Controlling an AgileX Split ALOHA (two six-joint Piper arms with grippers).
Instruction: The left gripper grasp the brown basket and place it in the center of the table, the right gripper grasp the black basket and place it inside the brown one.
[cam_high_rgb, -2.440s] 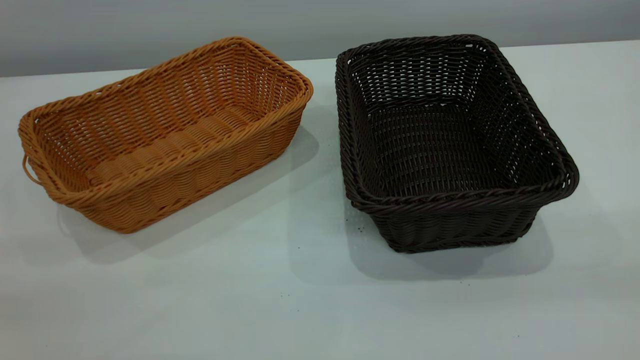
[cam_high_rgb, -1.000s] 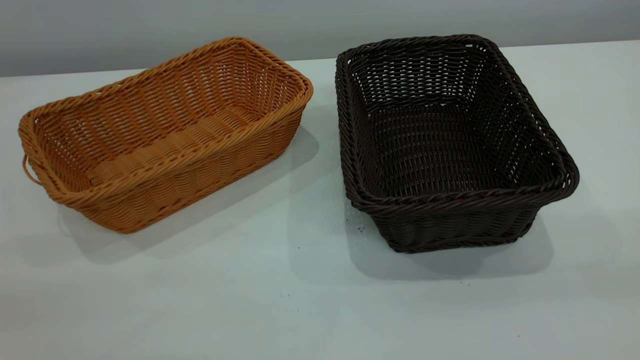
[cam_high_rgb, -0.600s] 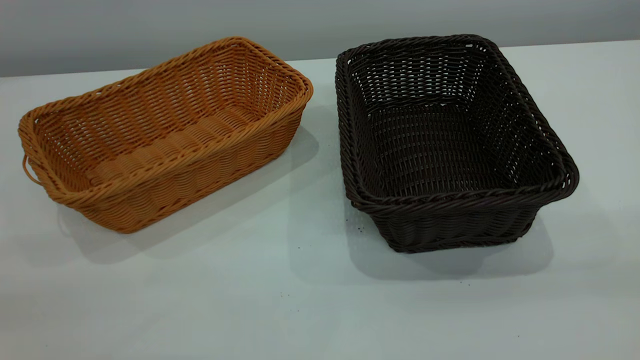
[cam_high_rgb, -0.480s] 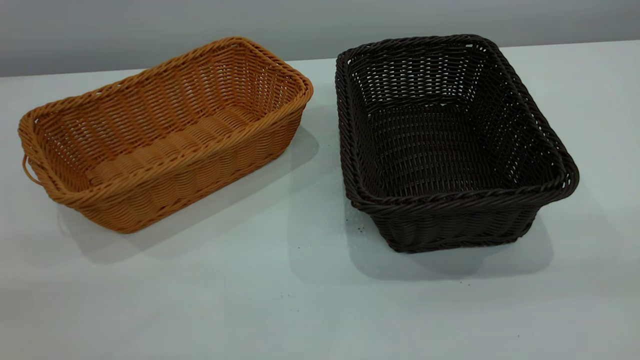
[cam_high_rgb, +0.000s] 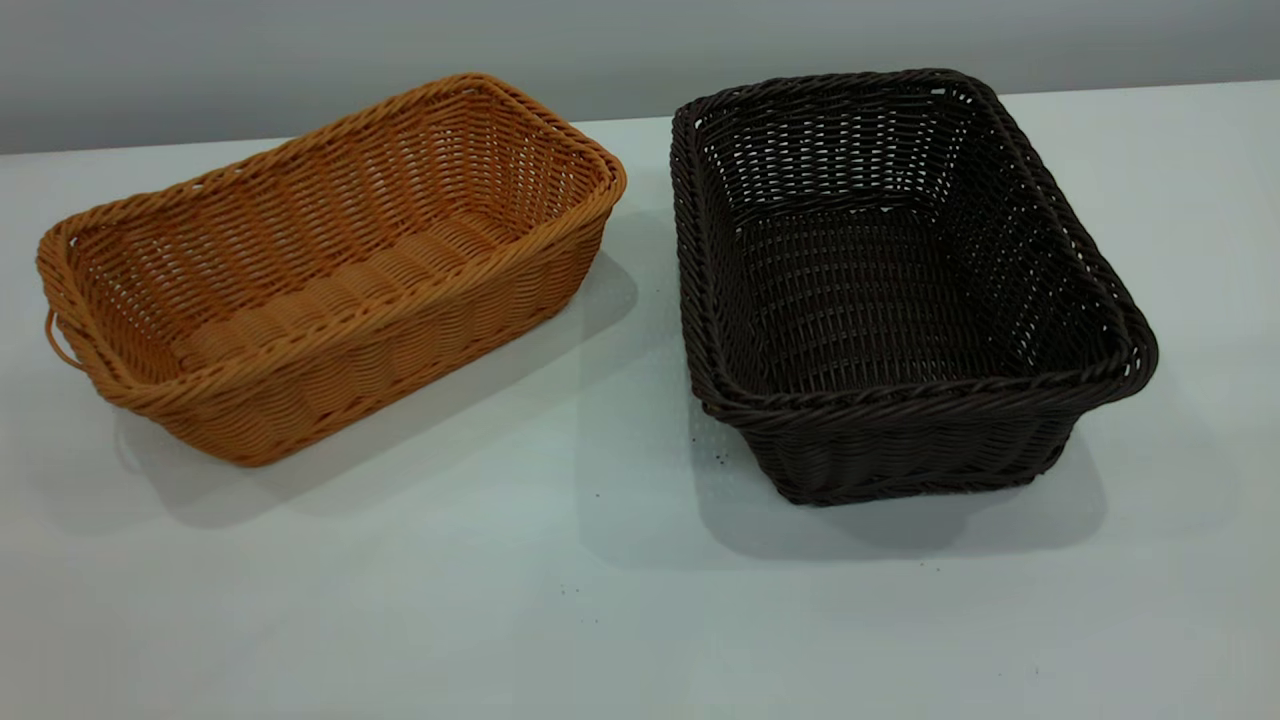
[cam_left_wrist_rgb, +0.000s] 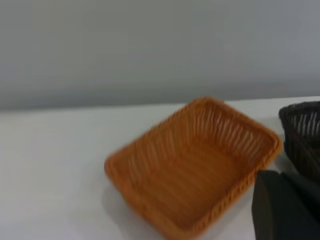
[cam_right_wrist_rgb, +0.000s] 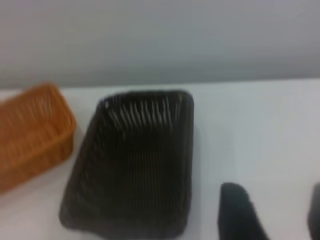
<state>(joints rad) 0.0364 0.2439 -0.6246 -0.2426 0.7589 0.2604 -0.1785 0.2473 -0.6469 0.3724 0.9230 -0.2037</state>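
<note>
The right gripper (cam_right_wrist_rgb: 275, 195) hangs with its two black fingers spread wide, holding nothing, near the black basket (cam_right_wrist_rgb: 132, 165), a rectangular, very dark woven wicker tub with a braided rim. The left gripper (cam_left_wrist_rgb: 285, 207) shows only as one dark block beside the brown basket (cam_left_wrist_rgb: 192, 167), a rectangular orange-tan wicker one; whether it is spread or pressed together I cannot tell. Both baskets stand apart, side by side on the glossy white table (cam_high_rgb: 600, 600), brown left, black right.

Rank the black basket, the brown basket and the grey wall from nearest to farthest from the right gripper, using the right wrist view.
From the right gripper:
1. black basket, nearby, not touching.
2. brown basket, beyond the black one.
3. grey wall, behind the table.
</note>
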